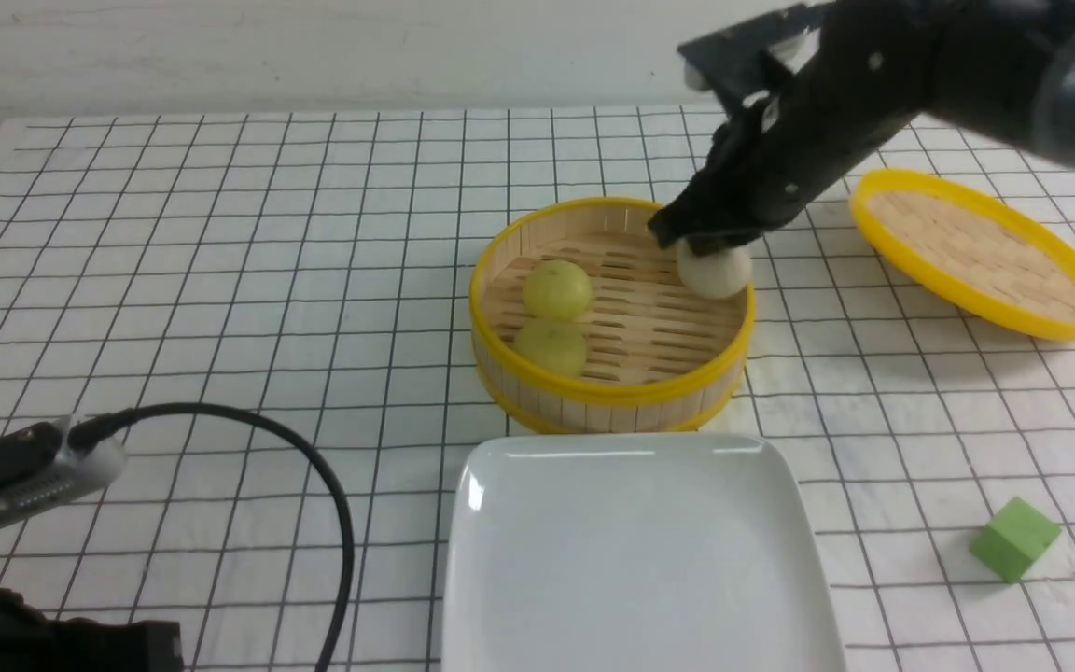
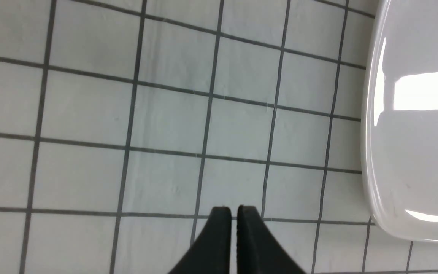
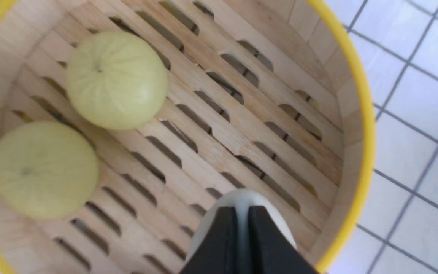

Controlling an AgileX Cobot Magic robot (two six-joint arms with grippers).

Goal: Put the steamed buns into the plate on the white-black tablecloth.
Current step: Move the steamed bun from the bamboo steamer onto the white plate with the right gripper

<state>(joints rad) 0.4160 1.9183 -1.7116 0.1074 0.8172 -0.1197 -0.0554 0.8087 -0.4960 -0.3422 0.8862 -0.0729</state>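
**Desk:** What is in the containers?

**Me:** On my front view the bamboo steamer [image 1: 593, 397] sits in the middle of the white-black tablecloth [image 1: 220, 233]. Two yellow-green buns [image 1: 557, 289] [image 1: 551, 345] lie on its slatted floor, toward the left side, one just behind the other. The plate [image 1: 500, 560] lies at the bottom centre, just in front of the steamer, and no bun is on it yet. The woven lid [image 1: 976, 252] rests tilted at the upper right. A green cube [image 1: 1013, 539] sits on the surface at the lower right.

**Desk:** And the third bun, relative to your jaws?

**Me:** The beige bun [image 1: 719, 273] hangs directly under my right jaws, at the steamer's far right rim and partly covering it. The right jaws are clenched on the bun's top, with only a thin slit between them and pale bun showing through it.

**Desk:** The left side?

**Me:** My left jaws are almost together and hold nothing. They hover over bare checked cloth, well apart from the plate's edge at the right of that wrist view.
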